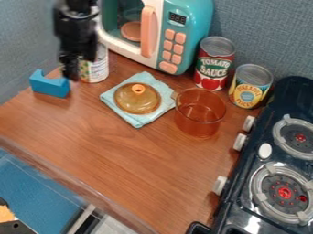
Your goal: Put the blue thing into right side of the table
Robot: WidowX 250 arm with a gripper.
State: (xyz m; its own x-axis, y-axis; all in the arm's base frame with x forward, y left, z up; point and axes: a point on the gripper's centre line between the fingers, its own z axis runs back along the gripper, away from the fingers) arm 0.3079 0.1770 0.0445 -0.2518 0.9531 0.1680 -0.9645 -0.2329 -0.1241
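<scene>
The black gripper (71, 73) hangs down at the left, behind and to the left of a folded light-blue cloth (111, 101), which lies near the middle of the back part of the wooden table (104, 155). How far open the gripper is cannot be told from this angle, nor can whether it has hold of anything; its lower end is right next to the blue thing.

That blue thing (50, 87), a small chunky block with a notch in its top, sits on the table to the left of the cloth, apart from it.

On the cloth lies a round, see-through amber lid (136, 101) with an orange knob (138, 88). Behind and to the left of the cloth stands a can with a pale, patterned label (98, 71), partly hidden by the gripper. Directly behind the cloth is a teal and white toy microwave (186, 23) with a peach-coloured handle and buttons.

Just to the right of the cloth stands a clear orange pot (198, 116). Behind and to the right of the cloth is a red tomato sauce can (214, 64), and farther right, a yellow and blue can (249, 87). Well to the right of the cloth is a dark toy stove (247, 160) with two round burners.
</scene>
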